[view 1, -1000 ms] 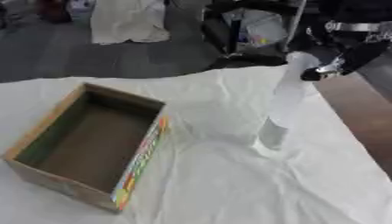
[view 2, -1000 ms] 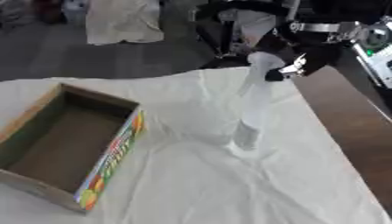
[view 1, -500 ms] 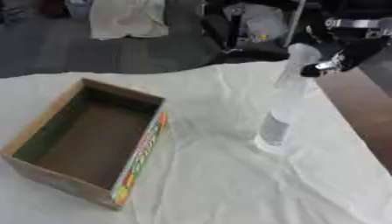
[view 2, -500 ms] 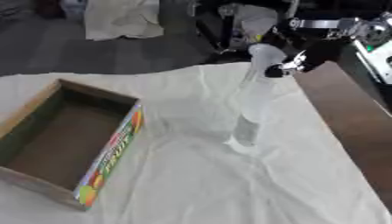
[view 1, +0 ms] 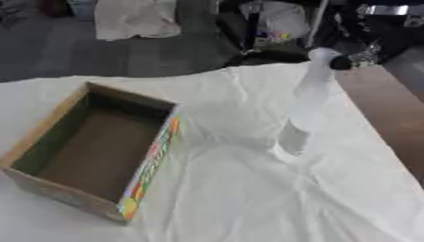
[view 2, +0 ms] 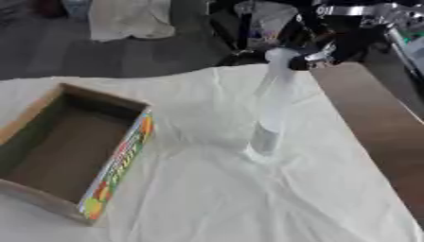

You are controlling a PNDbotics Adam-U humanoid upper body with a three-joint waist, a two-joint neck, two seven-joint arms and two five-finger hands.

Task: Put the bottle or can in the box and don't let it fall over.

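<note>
cloth [view 1: 248,198]: white, creased, draped across counter
counter [view 2: 373,127]: brown bare strip, 3 o'clock edge
floor [view 1: 99,56]: dark grey, 11 o'clock
pale fabric heap [view 1: 132,19]: on floor, 11 o'clock

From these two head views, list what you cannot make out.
- Right hand: blurred against dark clutter in both views; whether its fingers touch or pinch the clear bottle at its white cap is unclear.
- Left hand: in neither view.
- Bottle contents: too blurred to tell.
- Cardboard box: its near-left corner is cut off by the right eye view's edge; the side print is unreadable.
</note>
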